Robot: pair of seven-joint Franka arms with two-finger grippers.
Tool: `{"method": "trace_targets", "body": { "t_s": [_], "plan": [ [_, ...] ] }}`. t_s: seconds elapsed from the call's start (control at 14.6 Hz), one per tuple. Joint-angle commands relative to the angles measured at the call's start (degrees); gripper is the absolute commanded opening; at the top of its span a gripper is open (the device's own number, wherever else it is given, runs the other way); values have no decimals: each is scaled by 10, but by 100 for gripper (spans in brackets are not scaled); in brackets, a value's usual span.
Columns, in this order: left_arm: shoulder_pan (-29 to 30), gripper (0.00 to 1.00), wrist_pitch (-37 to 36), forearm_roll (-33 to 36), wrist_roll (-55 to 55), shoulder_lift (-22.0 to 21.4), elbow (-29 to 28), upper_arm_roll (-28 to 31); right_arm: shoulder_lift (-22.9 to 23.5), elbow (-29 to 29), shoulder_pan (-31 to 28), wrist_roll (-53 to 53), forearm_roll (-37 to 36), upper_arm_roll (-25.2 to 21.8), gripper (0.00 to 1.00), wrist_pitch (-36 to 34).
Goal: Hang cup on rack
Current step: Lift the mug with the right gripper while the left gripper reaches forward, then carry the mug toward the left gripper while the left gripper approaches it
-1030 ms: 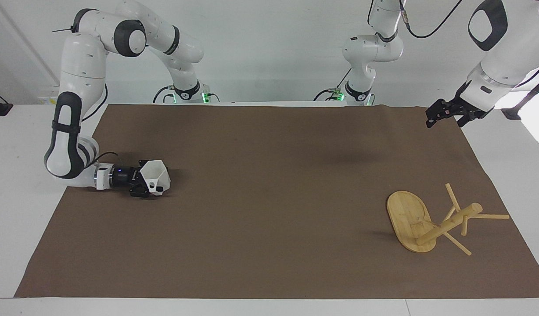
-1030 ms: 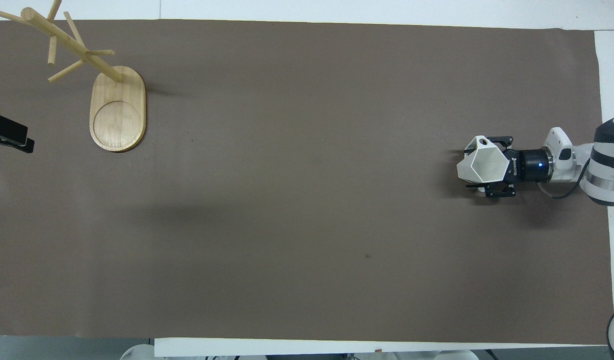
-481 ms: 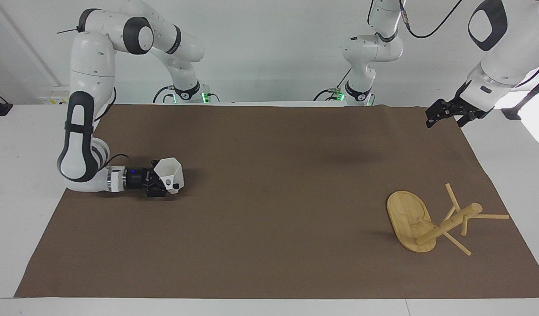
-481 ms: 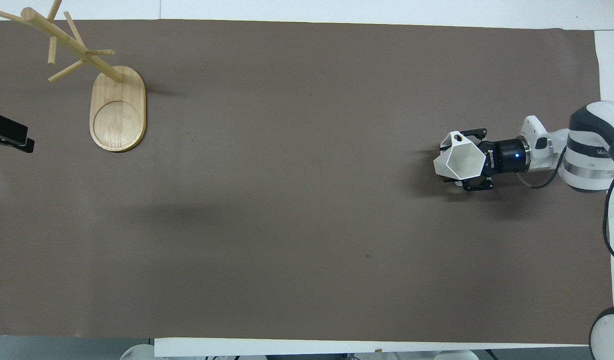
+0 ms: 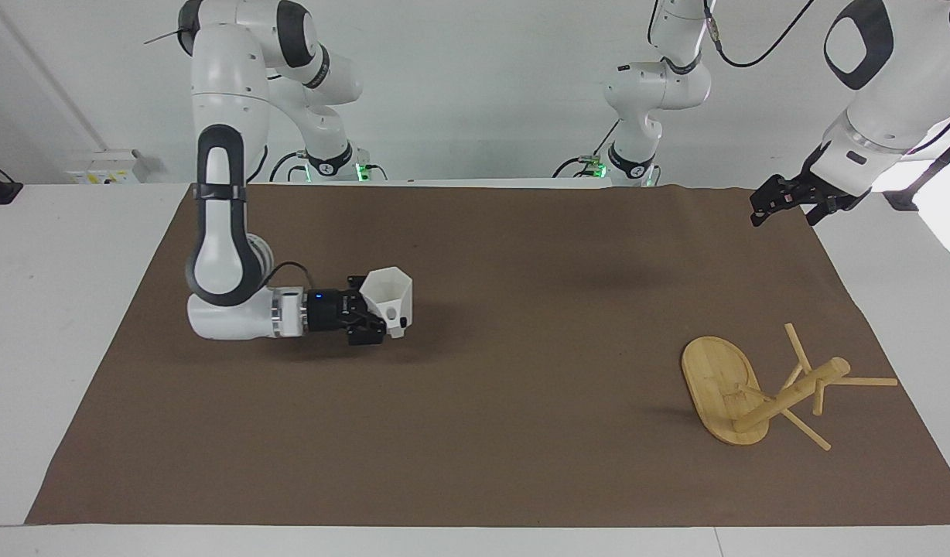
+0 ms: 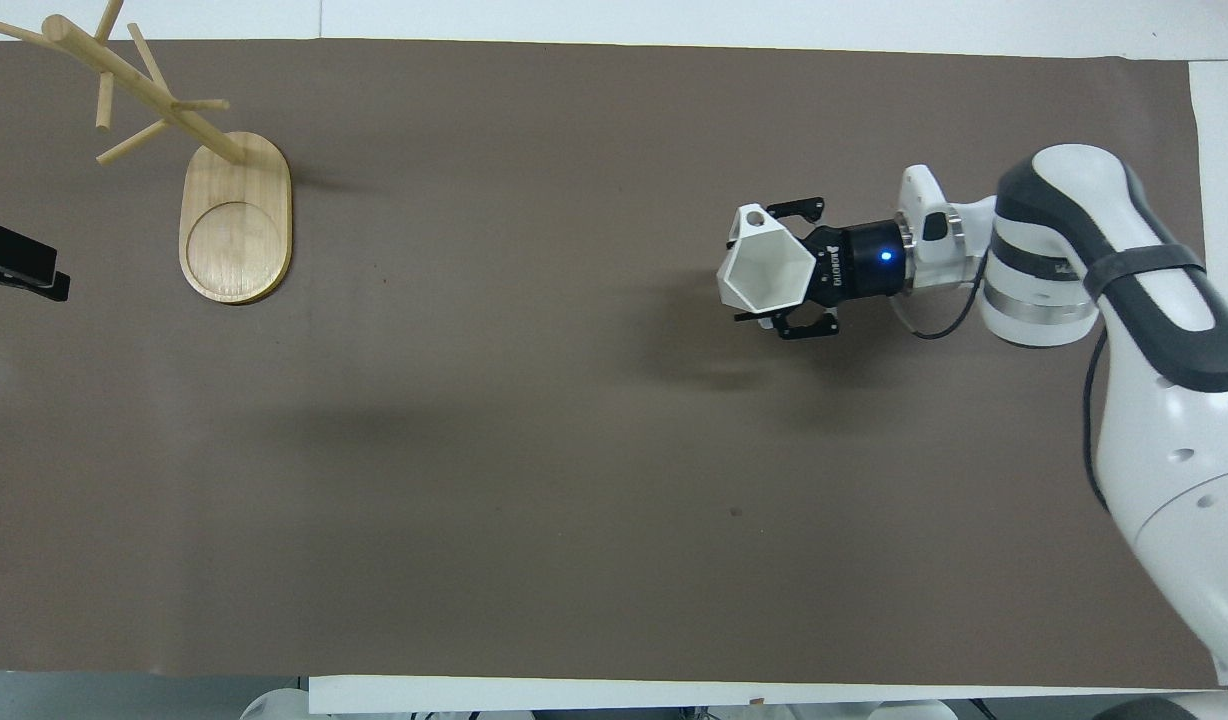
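Robotics lab: 2 Franka arms [image 5: 227, 193], brown mat [image 5: 483, 402], white bench [image 5: 49, 309].

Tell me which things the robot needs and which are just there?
Needed:
- cup, held by the right gripper
- rack, standing at the left arm's end

Just there:
- brown mat
- left gripper, open, waiting

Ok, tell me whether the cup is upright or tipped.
Upright: the cup shows its open hexagonal mouth to the overhead view, gripped in the right claw.
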Motion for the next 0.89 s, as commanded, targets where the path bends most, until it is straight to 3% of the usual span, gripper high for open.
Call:
{"method": "trace_targets", "body": {
  "t_s": [0.0, 0.27, 0.55, 0.82],
  "plan": [
    [-19, 100, 49, 9, -56, -13, -15, 0, -20, -23, 53, 25, 59, -3, 0, 48],
    [-77, 100, 72, 7, -137, -10, -18, -1, -35, -24, 94, 78, 72, -2, 0, 112],
    [-173, 100, 93, 6, -231, -8, -19, -1, -36, -24, 153, 98, 148, -2, 0, 188],
    [-208, 100, 131, 3, -269, 15, -17, -1, -31, -23, 199, 104, 216, -2, 0, 268]
  ]
}}
